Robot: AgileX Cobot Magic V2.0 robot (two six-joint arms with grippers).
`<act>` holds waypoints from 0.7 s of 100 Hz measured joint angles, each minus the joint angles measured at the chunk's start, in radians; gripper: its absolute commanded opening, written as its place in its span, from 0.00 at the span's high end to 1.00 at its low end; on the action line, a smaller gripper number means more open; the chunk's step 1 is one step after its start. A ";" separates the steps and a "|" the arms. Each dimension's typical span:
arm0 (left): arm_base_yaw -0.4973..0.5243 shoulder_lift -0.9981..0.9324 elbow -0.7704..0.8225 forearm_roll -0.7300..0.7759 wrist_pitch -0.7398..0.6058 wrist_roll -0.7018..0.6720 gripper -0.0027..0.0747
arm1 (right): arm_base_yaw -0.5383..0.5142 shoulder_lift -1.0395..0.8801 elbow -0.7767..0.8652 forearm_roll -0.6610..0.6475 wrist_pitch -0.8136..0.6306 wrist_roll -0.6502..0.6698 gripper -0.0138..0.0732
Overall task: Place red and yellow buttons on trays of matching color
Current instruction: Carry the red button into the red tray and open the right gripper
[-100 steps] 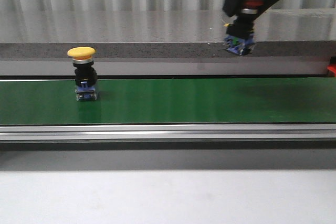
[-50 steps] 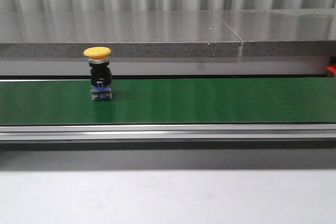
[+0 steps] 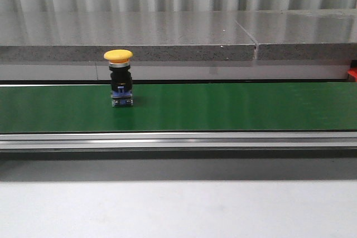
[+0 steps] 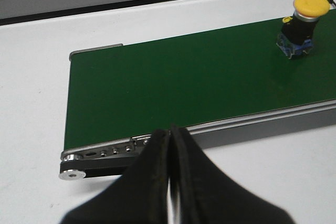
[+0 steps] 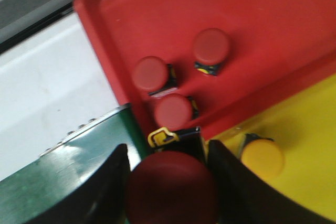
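Neither arm shows from the front; only the wrist cameras catch the claws, and both are cut off by the frame edge. The right claw (image 5: 169,182) is clamped on a dark red mushroom-cap push button (image 5: 170,190), its two black fingers (image 5: 107,182) pressing the cap from either side; the button's body is mostly hidden under its own cap, and only a bit of black housing with a yellow mark peeks out beyond it. Just beyond that claw lies the glossy red plastic tray (image 5: 273,19) with three red-capped buttons (image 5: 173,111) standing apart from each other in it, the nearest one almost under the held button. To one side is the yellow tray (image 5: 310,129), running off the picture, with one yellow-capped button (image 5: 261,156) close beside the claw. The corner of the green conveyor belt (image 5: 79,166) sits under the other finger, blurred. The left claw (image 4: 170,150) is pressed closed with nothing between its black fingers (image 4: 155,166), hanging over the belt's near metal rail (image 4: 220,129) by the rounded end. Well ahead of it, a yellow mushroom-cap push button with black body and blue base (image 3: 120,79) stands upright on the green belt's far side, with bare green on every side of it.
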 measured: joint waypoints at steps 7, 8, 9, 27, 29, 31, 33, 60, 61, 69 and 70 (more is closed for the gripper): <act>0.000 0.000 0.000 0.000 0.000 0.000 0.99 | -0.044 0.000 0.030 -0.002 -0.022 0.013 0.78; 0.000 0.000 0.000 0.000 0.000 0.000 0.99 | -0.050 0.000 0.033 -0.005 -0.027 0.013 0.78; 0.000 0.000 0.000 0.000 0.000 0.000 0.99 | -0.054 0.000 0.036 -0.005 -0.030 0.015 0.78; 0.000 0.000 0.000 0.000 0.000 0.000 0.99 | -0.080 0.015 0.096 -0.007 -0.112 0.019 0.78; 0.000 0.000 0.000 0.000 0.000 0.000 0.99 | -0.080 0.018 0.099 -0.007 -0.118 0.019 0.78; 0.000 0.000 0.000 0.000 0.000 0.000 0.99 | -0.080 0.023 0.101 -0.007 -0.123 0.019 0.78; 0.000 0.000 0.000 0.000 0.000 0.000 0.99 | -0.080 0.029 0.101 -0.004 -0.124 0.019 0.78; 0.000 0.000 0.000 0.000 0.000 0.000 0.99 | -0.080 0.106 0.103 0.060 -0.202 0.021 0.78; 0.000 0.000 0.000 0.000 0.000 0.000 0.99 | -0.080 0.108 0.103 0.060 -0.205 0.021 0.78; 0.000 0.000 0.000 0.000 0.000 0.000 0.99 | -0.080 0.134 0.103 0.076 -0.223 0.021 0.78; 0.000 0.000 0.000 0.000 0.000 0.000 0.99 | -0.080 0.136 0.103 0.078 -0.224 0.021 0.78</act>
